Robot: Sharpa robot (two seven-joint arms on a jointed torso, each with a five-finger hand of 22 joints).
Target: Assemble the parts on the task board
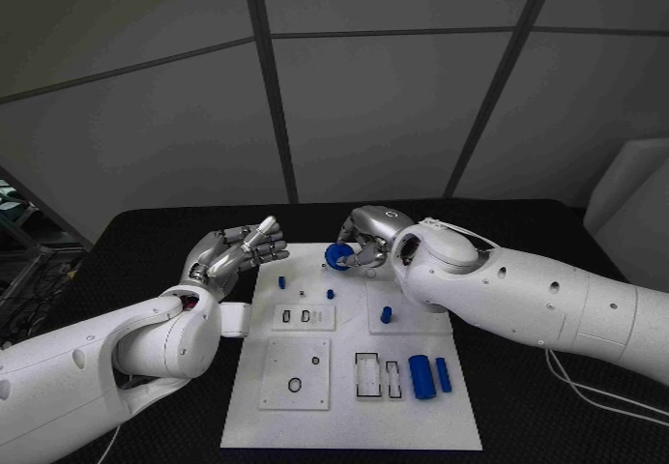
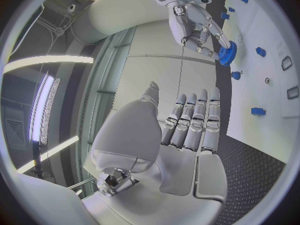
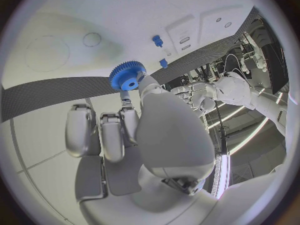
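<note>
The white task board [image 1: 419, 425] lies in the middle of the table. My right hand [image 1: 365, 235] hovers over the board's far edge and pinches a blue gear [image 1: 339, 255] at its fingertips. The right wrist view shows the gear [image 3: 128, 77] held just above the board [image 3: 94, 15]. In the left wrist view my right hand [image 2: 194, 25] holds the gear [image 2: 227, 52]. My left hand [image 1: 237, 251] floats beside the board's far left corner, holding nothing, its fingers [image 2: 194, 127] straight and side by side. Small blue pegs [image 1: 281, 282] [image 1: 331, 293] [image 1: 387, 314] stand in the board.
A blue cylinder [image 1: 420, 377] and a blue bar [image 1: 444, 374] lie at the board's near right, beside a rectangular slot [image 1: 368, 375]. A white part of my left wrist juts over the board's left edge. Cables [image 1: 586, 387] run over the black table on the right.
</note>
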